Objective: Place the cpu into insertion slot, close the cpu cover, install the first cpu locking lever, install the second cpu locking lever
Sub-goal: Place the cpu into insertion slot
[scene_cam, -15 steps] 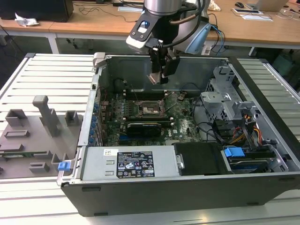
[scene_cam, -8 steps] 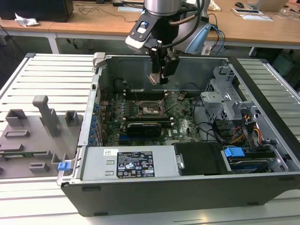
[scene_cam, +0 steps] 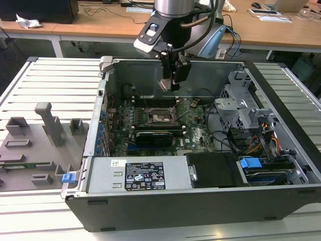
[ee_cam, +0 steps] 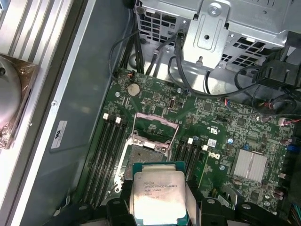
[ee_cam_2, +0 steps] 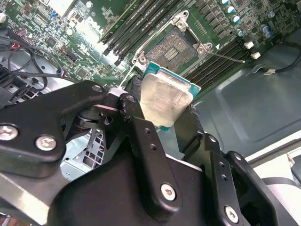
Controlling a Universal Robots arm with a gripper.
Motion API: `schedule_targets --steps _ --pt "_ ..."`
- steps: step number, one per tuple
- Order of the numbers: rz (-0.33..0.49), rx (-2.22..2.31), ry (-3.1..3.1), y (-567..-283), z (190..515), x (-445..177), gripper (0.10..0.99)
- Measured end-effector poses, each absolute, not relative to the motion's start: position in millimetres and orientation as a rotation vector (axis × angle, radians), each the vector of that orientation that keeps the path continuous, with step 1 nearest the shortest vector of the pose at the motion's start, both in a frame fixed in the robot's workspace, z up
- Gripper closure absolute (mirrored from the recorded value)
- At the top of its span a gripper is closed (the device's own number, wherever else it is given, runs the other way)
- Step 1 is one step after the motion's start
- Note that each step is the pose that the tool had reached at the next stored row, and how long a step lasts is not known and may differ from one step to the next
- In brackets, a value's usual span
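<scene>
I am squeezing the cpu (ee_cam: 157,190) by its edges in my gripper (scene_cam: 170,83), thinking it light and breakable, slot (ee_cam_2: 176,47) below me.

I see a pale slatted metal bench (scene_cam: 55,80) under even, bright light. Beyond its far edge, wooden desks (scene_cam: 100,27) run across the exterior view, carrying a black box (scene_cam: 45,10), crumpled paper (scene_cam: 26,21) beside it and loose sheets (scene_cam: 273,15) towards the exterior view's right.
</scene>
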State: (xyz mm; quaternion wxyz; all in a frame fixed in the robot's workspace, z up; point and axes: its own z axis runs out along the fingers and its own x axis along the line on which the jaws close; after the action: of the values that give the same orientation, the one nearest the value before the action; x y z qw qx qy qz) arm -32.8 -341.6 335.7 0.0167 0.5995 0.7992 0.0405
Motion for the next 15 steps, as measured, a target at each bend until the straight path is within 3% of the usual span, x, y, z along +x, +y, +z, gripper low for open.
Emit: schedule_targets --steps 15 --pt "0.125 1.893 2.461 -341.6 324.9 -32.9 0.557"
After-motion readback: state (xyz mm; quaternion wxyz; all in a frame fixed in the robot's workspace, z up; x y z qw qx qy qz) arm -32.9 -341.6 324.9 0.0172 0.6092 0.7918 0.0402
